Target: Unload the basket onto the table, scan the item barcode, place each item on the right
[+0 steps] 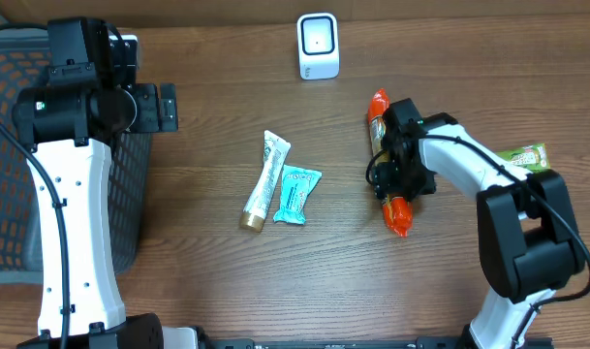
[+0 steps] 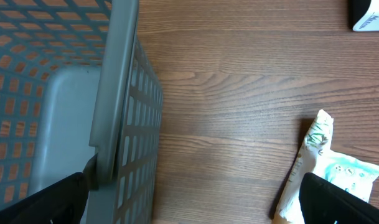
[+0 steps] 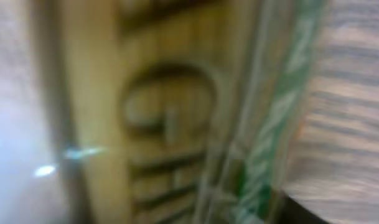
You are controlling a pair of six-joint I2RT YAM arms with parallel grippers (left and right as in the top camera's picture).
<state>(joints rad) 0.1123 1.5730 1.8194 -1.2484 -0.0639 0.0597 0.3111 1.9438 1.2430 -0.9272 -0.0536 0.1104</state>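
A long orange-red sausage pack [image 1: 377, 109] lies on the table right of centre. My right gripper [image 1: 403, 163] is down over its middle, so only the pack's two ends show from overhead. The right wrist view is filled by a blurred yellow wrapper with a green edge [image 3: 170, 118], very close. One dark fingertip [image 3: 304, 213] shows at the bottom right. How the jaws stand on the pack does not show. The white scanner [image 1: 318, 46] stands at the back. My left gripper [image 2: 189, 208] hangs open over the basket's edge, holding nothing.
A grey mesh basket [image 1: 4, 145] takes up the left side, with its rim [image 2: 117, 93] under the left wrist. A toothpaste tube [image 1: 264, 181] and a teal packet [image 1: 296, 194] lie mid-table. A green snack bar [image 1: 523, 155] lies at the far right.
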